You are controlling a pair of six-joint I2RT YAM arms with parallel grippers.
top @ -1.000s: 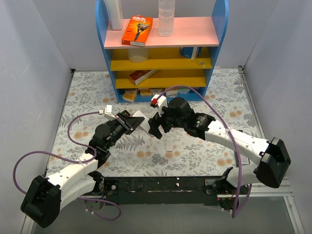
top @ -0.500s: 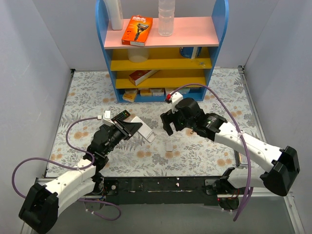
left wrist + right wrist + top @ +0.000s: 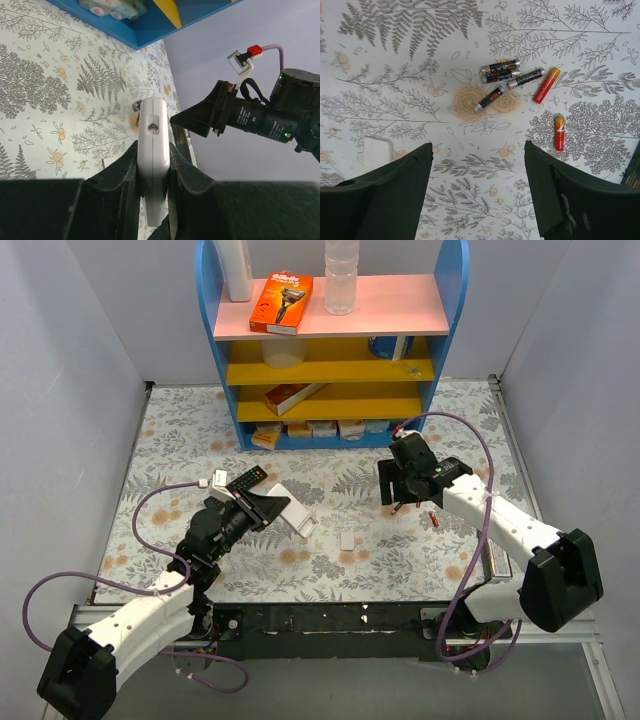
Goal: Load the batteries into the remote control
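Batteries (image 3: 501,76) lie under the spread right claw (image 3: 477,145) (left claw (image 3: 153,150) grips remote control (image 3: 152,117)).

Under my right jaws, spread wide, the tabletop (image 3: 470,200) holds batteries. Four dark batteries (image 3: 505,75) huddle tight, hardly a gap between them; two red batteries (image 3: 546,85) lie apart with room on every side. The remote control (image 3: 152,165) in my left jaws juts toward the middle; the shelf (image 3: 400,305) walls the far edge.
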